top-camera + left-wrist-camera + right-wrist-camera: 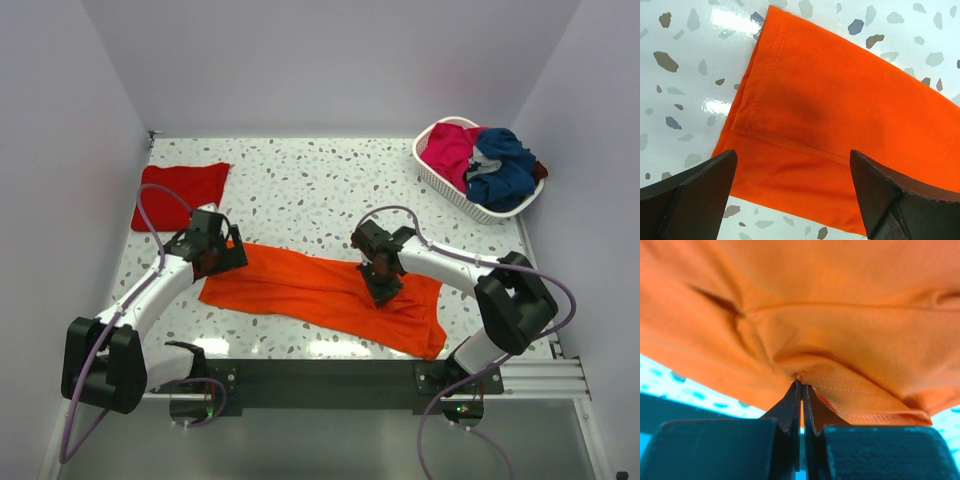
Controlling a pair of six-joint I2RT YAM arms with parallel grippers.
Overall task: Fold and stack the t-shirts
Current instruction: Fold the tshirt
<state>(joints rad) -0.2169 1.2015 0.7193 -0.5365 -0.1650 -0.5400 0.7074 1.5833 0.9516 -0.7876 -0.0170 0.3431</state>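
A bright orange t-shirt (320,295) lies as a long folded strip across the near half of the table. My right gripper (382,283) is shut on the orange t-shirt (840,330), pinching a stitched hem fold at its fingertips (796,390). My left gripper (222,252) hovers open over the strip's left end, its fingers (700,185) spread wide above the orange cloth (830,110) and touching nothing. A darker red t-shirt (182,192) lies folded flat at the back left. Magenta (450,150) and navy (505,165) shirts are bundled in the basket.
A white basket (455,190) stands at the back right corner, close to the right wall. The speckled table (300,190) ends at a black rail along the near edge, where both arm bases sit. Grey walls close in on three sides.
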